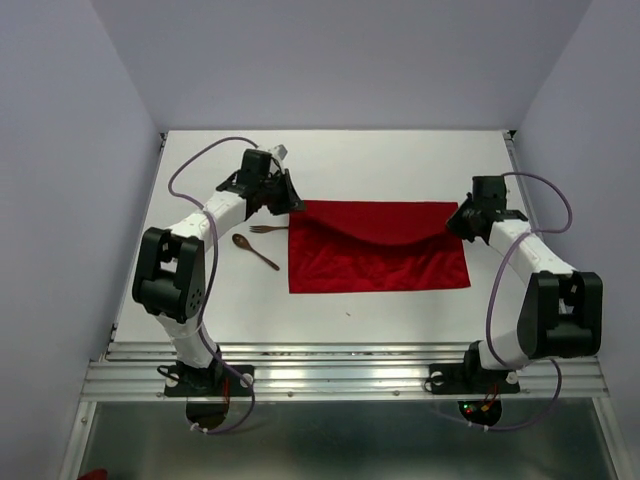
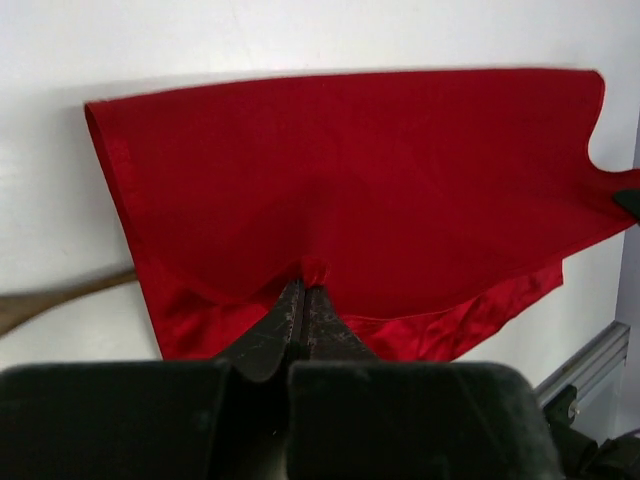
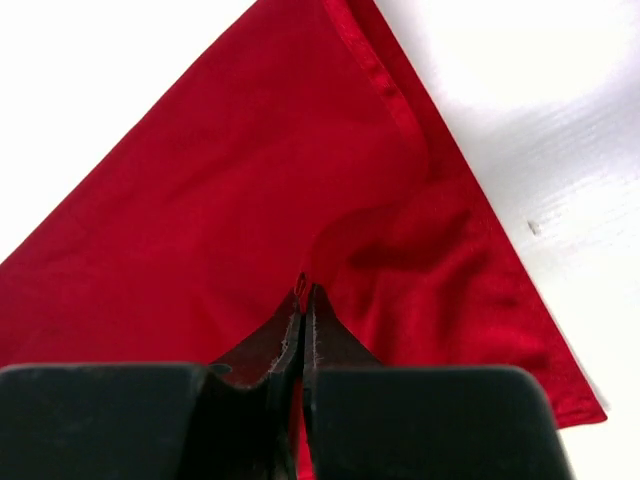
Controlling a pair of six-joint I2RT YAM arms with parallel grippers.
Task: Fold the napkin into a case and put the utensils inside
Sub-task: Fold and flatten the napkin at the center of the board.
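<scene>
The red napkin (image 1: 380, 262) lies spread on the white table between both arms, its far edge lifted and sagging in the middle. My left gripper (image 1: 293, 205) is shut on the napkin's far left corner; in the left wrist view the fingertips (image 2: 303, 288) pinch a fold of the napkin (image 2: 350, 190). My right gripper (image 1: 459, 222) is shut on the far right corner, and in its own view the cloth (image 3: 250, 200) is nipped between the tips (image 3: 304, 292). A wooden spoon (image 1: 256, 251) and a wooden fork (image 1: 268, 229) lie just left of the napkin.
An aluminium rail (image 1: 350, 370) runs along the table's near edge, with both arm bases bolted on it. A blurred wooden handle (image 2: 60, 298) shows at the left in the left wrist view. Grey walls close in the table on three sides.
</scene>
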